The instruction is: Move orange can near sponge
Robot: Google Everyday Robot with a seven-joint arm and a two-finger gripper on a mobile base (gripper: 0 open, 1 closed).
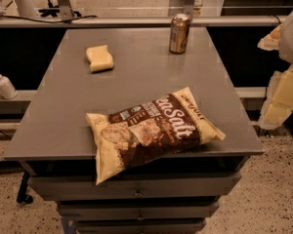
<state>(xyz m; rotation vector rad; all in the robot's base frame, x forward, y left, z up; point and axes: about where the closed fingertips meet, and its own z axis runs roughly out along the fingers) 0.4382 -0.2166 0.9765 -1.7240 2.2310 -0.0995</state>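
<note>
Orange can (179,33): one, upright, table's (53,130) far right.
Sponge (99,58): one, far left, well apart from can.
Chip bag (154,130): one, front edge.
Gripper (282,96): beside table's right side; state untellable.

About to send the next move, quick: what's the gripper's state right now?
Gripper: at the view's right edge, beside the table; open or closed cannot be told. Not holding the orange can, which stands at the table's far side.

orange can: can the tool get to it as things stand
Probably yes: the tool hangs right of the table, and the can stands alone near the far edge, chip bag well clear.
</note>
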